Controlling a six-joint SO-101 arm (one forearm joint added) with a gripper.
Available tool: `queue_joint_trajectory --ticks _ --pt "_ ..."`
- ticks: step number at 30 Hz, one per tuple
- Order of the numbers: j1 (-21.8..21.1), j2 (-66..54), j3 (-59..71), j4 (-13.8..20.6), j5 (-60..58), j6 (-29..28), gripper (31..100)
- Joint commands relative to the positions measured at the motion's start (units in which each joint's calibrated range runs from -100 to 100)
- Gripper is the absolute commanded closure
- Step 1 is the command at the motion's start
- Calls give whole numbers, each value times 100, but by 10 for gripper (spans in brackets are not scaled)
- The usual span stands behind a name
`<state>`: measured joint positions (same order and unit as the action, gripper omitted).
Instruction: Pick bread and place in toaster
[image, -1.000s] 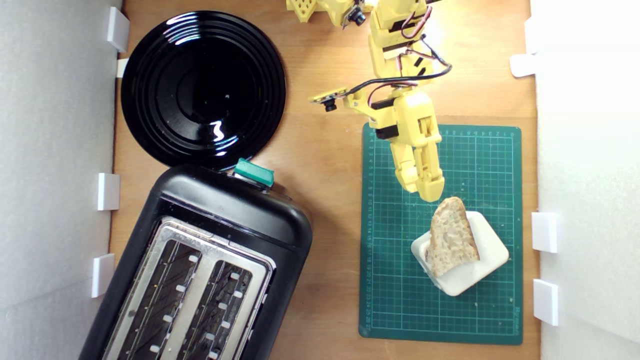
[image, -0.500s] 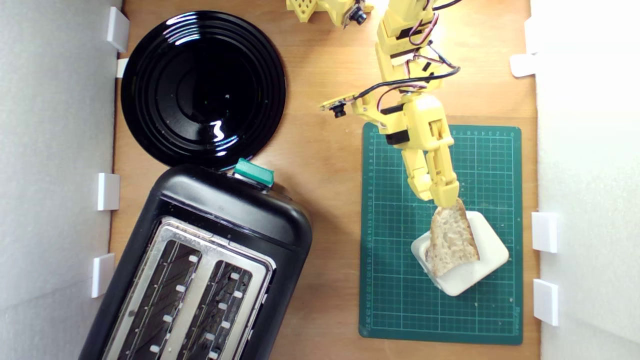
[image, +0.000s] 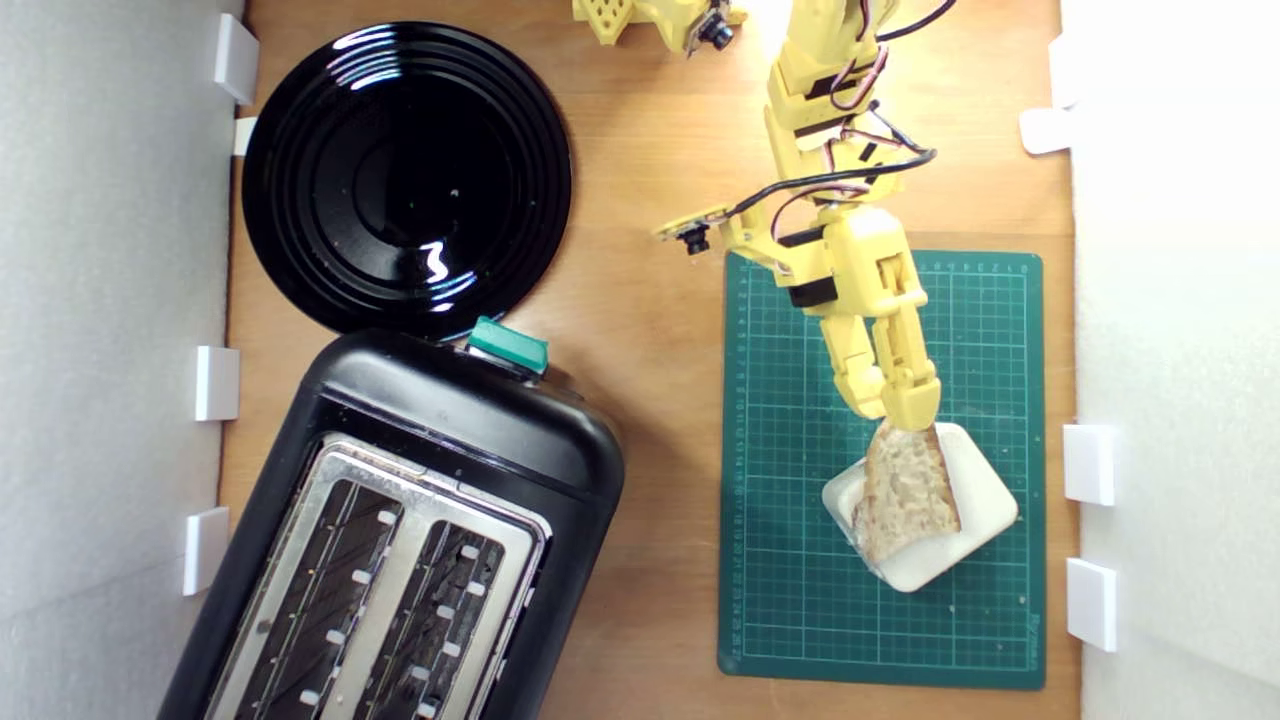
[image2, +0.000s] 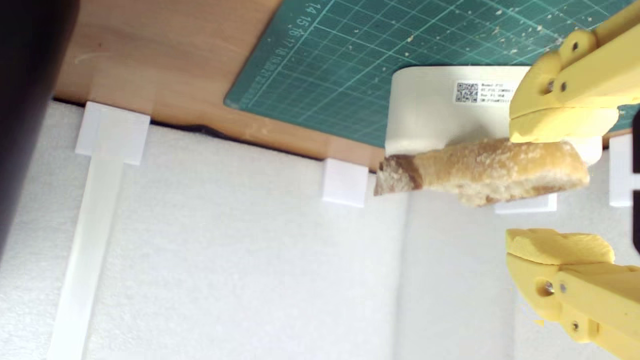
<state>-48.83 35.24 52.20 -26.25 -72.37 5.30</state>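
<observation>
The yellow gripper (image: 905, 418) reaches over the green cutting mat (image: 790, 600) with its fingers apart, and the narrow tip of the bread (image: 905, 490) sits between them. In the wrist view the gripper (image2: 560, 190) shows this plainly: one finger (image2: 565, 122) rests against the crust of the bread (image2: 480, 170), while the other finger (image2: 560, 250) hangs clear of the slice with a gap of white wall showing between (so nothing is clamped yet). The bread leans on a white block (image: 960, 540) that stands on the mat, just beyond the fingertips. The toaster (image: 400, 540) lies well away from the fingers, toward the exterior view's left, its two slots open upward. A black plate (image: 300, 150) sits beside the toaster's green lever (image: 508, 345).
</observation>
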Motion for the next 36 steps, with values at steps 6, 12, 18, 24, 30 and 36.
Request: queue_joint_trajectory --ticks 6,12,18,24,30,36 --pt "-56 4 -322 -13 -126 27 550" --pt "-16 62 -476 -4 -126 27 554" --pt "-16 70 -485 -4 -126 27 555" --pt "0 79 -485 5 -135 32 555" --pt "8 79 -485 5 -135 27 555" --pt "8 378 -785 5 -169 32 555"
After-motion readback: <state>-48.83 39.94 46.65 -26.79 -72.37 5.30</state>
